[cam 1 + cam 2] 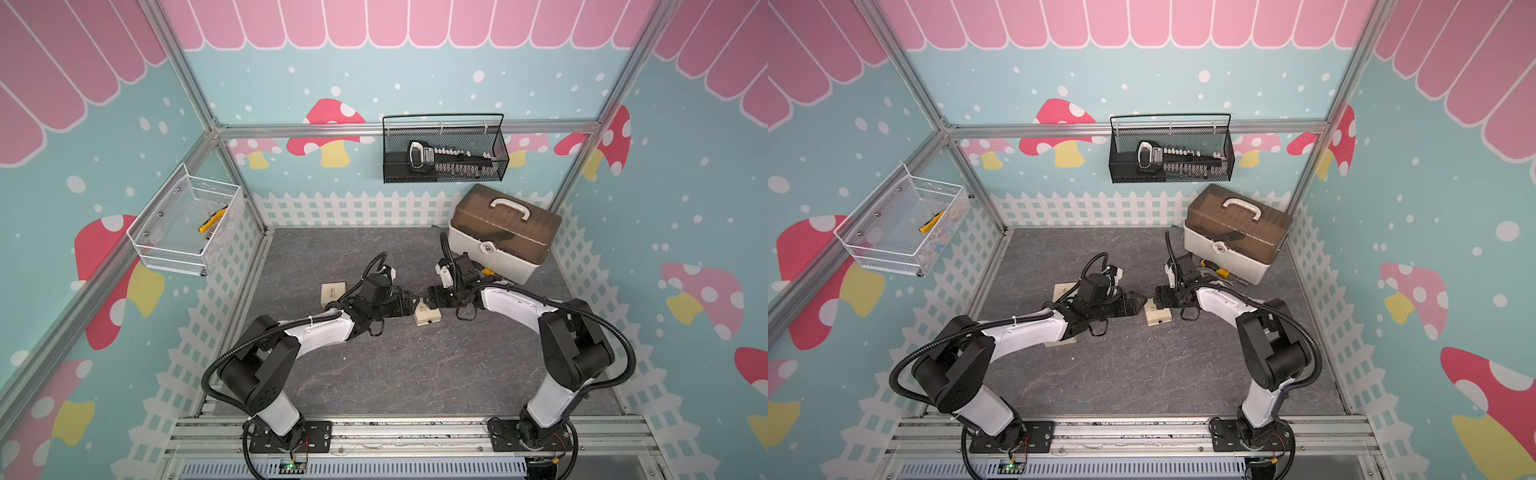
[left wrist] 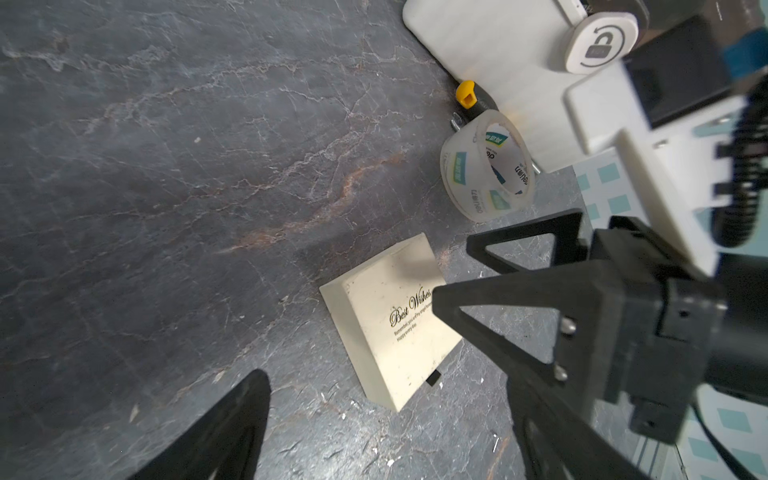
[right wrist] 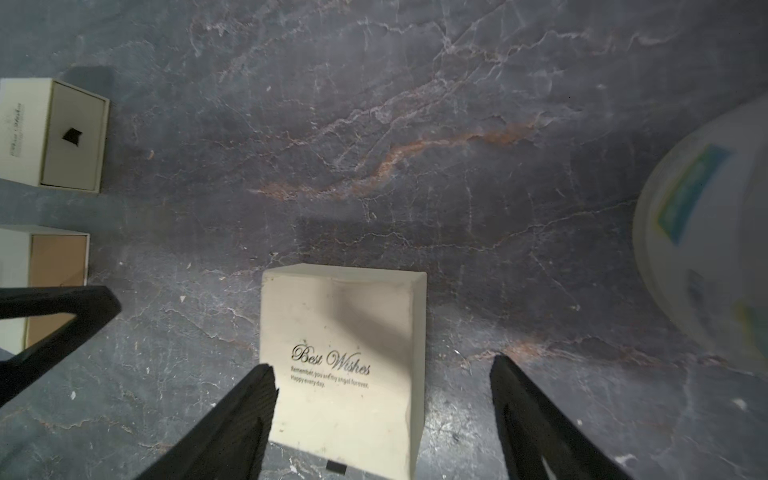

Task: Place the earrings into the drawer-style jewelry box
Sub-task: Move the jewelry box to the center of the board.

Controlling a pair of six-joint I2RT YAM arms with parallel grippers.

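Observation:
A beige drawer-style jewelry box (image 3: 340, 353) printed "Best Wishes" lies flat mid-table, also seen in both top views (image 1: 428, 318) (image 1: 1158, 316). Its drawer is shut, with the black pull tab (image 2: 432, 378) showing at one edge. My right gripper (image 3: 382, 365) hangs open over the box; one finger overlaps the box's edge and the other stands clear of its far side. My left gripper (image 2: 386, 449) faces it from the other side, open and empty, just short of the box (image 2: 390, 324). The two gripper tips nearly meet (image 1: 411, 302) (image 1: 430, 296). The earrings are out of view.
Two more beige boxes (image 3: 54, 135) (image 3: 45, 286) lie behind the left arm. A tape roll (image 2: 486, 166) and a yellow-capped tool (image 2: 465, 93) rest against the white toolbox (image 1: 503, 237). A black basket (image 1: 444, 149) and a white basket (image 1: 187, 220) hang on the walls.

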